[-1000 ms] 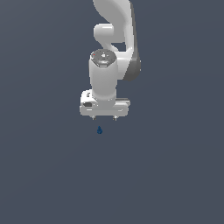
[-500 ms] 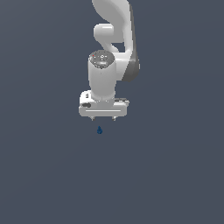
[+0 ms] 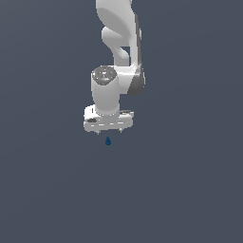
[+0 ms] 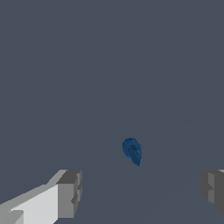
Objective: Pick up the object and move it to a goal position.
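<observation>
The object point(image 3: 107, 141) is a tiny dark blue teardrop-shaped lump lying on the flat grey floor. In the exterior view my white gripper point(image 3: 109, 131) hangs pointing down just above it and does not touch it. In the wrist view the object point(image 4: 132, 151) lies apart from the two grey fingertips point(image 4: 68, 194), a little ahead of the gap between them. The gripper point(image 4: 141, 192) is open wide and empty.
The plain dark grey floor point(image 3: 190, 190) stretches all around with no other objects in view. The white arm point(image 3: 118, 28) rises above the gripper to the picture's upper edge.
The gripper has come down slightly toward the object. The object has not moved and the jaws stay open.
</observation>
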Controlling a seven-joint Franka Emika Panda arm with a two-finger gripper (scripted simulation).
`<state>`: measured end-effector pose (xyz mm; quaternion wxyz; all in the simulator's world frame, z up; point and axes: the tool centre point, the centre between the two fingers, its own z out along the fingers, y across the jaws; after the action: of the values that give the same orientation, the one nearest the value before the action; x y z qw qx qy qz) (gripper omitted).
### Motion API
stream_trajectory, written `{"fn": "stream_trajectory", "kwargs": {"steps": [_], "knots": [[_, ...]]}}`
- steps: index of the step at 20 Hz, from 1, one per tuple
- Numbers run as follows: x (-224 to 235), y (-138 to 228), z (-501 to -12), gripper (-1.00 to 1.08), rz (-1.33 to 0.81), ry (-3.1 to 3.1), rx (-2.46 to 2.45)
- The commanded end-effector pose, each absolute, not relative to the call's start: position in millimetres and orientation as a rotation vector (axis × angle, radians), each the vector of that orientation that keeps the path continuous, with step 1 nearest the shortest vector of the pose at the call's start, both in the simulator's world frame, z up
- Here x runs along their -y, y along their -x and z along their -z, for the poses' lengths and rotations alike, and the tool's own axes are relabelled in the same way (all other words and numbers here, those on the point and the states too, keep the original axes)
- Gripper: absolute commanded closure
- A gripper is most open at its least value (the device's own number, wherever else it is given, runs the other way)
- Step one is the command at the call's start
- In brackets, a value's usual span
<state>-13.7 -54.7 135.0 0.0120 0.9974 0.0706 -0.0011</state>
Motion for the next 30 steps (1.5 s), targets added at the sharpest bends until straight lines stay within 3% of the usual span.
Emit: {"fn": "stream_trajectory", "kwargs": {"steps": [1,20,30], "knots": [[60,17,-123,-0.92,0.004,-3.112,-0.276],[73,27,-87,-0.92,0.001,-3.114,-0.415],[73,28,-46,-0.92,0.0,-3.113,-0.42]]}}
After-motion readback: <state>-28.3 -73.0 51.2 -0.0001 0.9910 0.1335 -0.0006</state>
